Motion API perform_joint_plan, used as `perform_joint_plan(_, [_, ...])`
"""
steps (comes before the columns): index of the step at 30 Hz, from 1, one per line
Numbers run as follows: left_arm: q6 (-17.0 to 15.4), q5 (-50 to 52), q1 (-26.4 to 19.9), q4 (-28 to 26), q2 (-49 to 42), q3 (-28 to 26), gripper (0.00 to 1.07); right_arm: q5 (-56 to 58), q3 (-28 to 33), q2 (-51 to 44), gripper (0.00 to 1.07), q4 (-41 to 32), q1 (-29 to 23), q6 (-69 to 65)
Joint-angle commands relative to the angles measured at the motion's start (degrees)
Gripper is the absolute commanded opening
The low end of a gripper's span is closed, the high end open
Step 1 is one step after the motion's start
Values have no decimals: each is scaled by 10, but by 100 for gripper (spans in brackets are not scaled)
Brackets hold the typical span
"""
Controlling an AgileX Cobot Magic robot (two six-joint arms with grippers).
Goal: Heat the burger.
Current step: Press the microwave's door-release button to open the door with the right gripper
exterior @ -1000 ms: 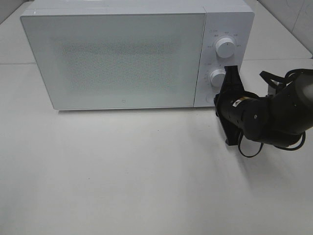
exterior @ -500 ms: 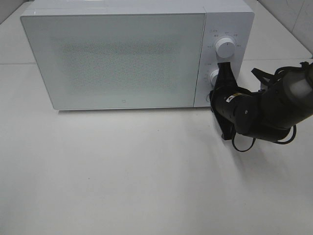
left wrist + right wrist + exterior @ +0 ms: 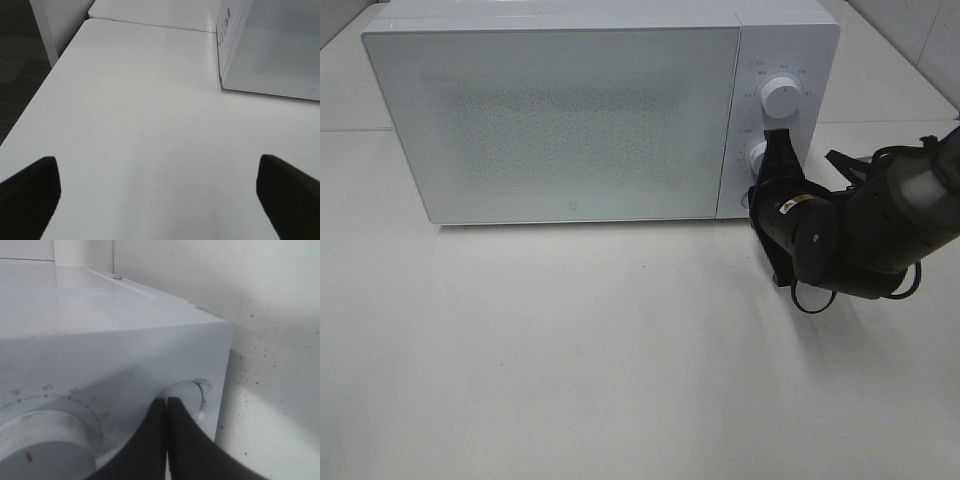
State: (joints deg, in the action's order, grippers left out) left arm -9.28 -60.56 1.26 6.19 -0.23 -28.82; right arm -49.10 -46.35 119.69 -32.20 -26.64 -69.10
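Well, burger unseen; my right gripper (image 3: pixel 777 138) is at the microwave (image 3: pixel 620 12) controls.
High view: door (image 3: pixel 560 120) shut, burger likely behind it, left of my closed, empty tips by the lower knob (image 3: pixel 760 158). Left wrist: left gripper (image 3: pixel 157 170) wide, empty, far off. Right wrist: tips meet a round control (image 3: pixel 187 399).

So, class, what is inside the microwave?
Nothing inside can be seen. The door of the microwave is shut, and its pale dotted panel hides the cavity. No burger is in view anywhere, so whether it sits inside cannot be told.
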Motion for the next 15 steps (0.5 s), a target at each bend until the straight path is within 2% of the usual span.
perform_joint_plan(1, [-2,7,4,-2,-12,0,101,-120,-39,0,0,-9,6,11])
perform_joint_plan(6, [-2,7,4,-2,-12,0,101,-164,-66,13,0,-3,6,11])
perform_joint_plan(15, [-2,7,4,-2,-12,0,101,-172,-95,26,0,10,12,13])
